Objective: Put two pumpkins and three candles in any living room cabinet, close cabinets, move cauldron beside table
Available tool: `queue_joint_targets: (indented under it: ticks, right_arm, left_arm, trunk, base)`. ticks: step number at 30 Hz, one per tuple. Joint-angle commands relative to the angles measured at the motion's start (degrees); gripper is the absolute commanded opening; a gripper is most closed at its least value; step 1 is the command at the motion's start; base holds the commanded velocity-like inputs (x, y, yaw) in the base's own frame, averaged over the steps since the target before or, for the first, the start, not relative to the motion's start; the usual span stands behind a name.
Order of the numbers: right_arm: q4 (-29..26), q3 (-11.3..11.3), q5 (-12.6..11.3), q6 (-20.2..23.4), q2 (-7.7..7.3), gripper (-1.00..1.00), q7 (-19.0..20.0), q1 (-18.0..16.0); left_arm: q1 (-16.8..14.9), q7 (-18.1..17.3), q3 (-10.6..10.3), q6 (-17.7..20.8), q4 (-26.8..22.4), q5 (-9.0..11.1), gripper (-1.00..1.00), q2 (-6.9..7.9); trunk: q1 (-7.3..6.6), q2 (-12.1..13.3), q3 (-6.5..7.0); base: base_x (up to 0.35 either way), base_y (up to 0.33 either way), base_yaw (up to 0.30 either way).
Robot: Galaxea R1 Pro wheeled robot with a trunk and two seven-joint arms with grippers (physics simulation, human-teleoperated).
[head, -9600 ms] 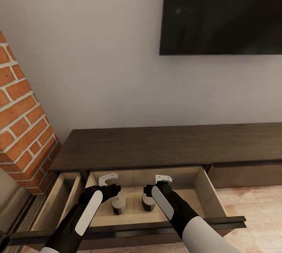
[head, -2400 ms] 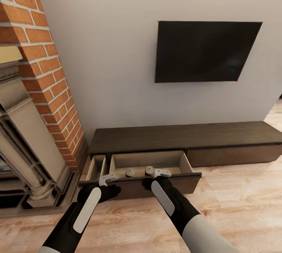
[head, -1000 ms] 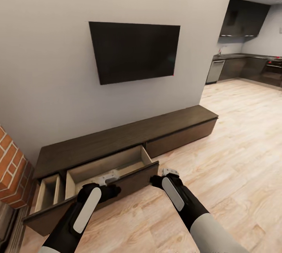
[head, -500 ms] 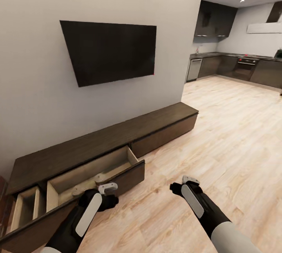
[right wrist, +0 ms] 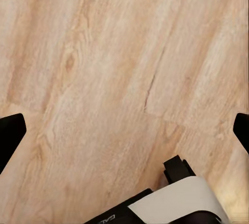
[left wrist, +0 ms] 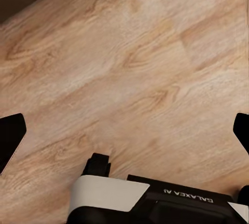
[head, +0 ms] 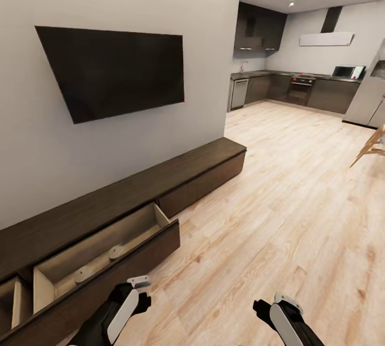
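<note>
Ahead of my left gripper (head: 140,283) the cabinet (head: 123,196) stands with a wide drawer (head: 101,252) pulled out. Two pale round items (head: 99,263) lie inside, probably candles, though too small to confirm. Both my left and right gripper (head: 278,303) hang over bare floor (head: 278,201), fingers spread wide, holding nothing. Judgement: task partly done at best; drawers remain to close, with pumpkins, remaining candle and cauldron outstanding.

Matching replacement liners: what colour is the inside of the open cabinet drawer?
Pale beige inside the open drawer, against the cabinet's dark-brown wood; the head view shows it best.
</note>
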Motion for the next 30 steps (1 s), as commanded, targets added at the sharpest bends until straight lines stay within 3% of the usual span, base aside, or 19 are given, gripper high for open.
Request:
queue_joint_targets:
  ticks: [1, 3, 8, 30]
  right_arm:
    - [0.24, -0.06, 0.01, -0.25, -0.02, 1.00, 0.01, 0.08]
    - [1.57, -0.21, -0.02, -1.17, -0.04, 1.00, 0.01, 0.16]
    - [6.07, -0.56, -0.23, -4.06, -0.06, 1.00, 0.09, 0.20]
    - [9.31, -0.70, -0.30, -7.96, -0.15, 1.00, 0.19, 0.21]
  left_arm:
    - [0.00, -0.02, -0.93, -0.23, 0.25, -0.03, 1.00, -0.02]
    - [0.00, -0.05, -2.96, -0.51, 0.51, -0.06, 1.00, -0.05]
    - [0.00, -0.06, -4.90, -0.73, 0.66, -0.07, 1.00, -0.10]
    - [0.00, -0.06, -5.51, -0.67, 0.45, -0.16, 1.00, -1.79]
  trunk:
    - [0.00, 0.00, 0.00]
    - [0.00, 0.00, -0.02]
    - [0.00, 0.00, -0.16]
    - [0.00, 0.00, -1.29]
  base:
    - [0.000, 0.000, -0.286]
    - [0.000, 0.000, -0.285]
    - [0.000, 0.000, -0.281]
    - [0.000, 0.000, -0.252]
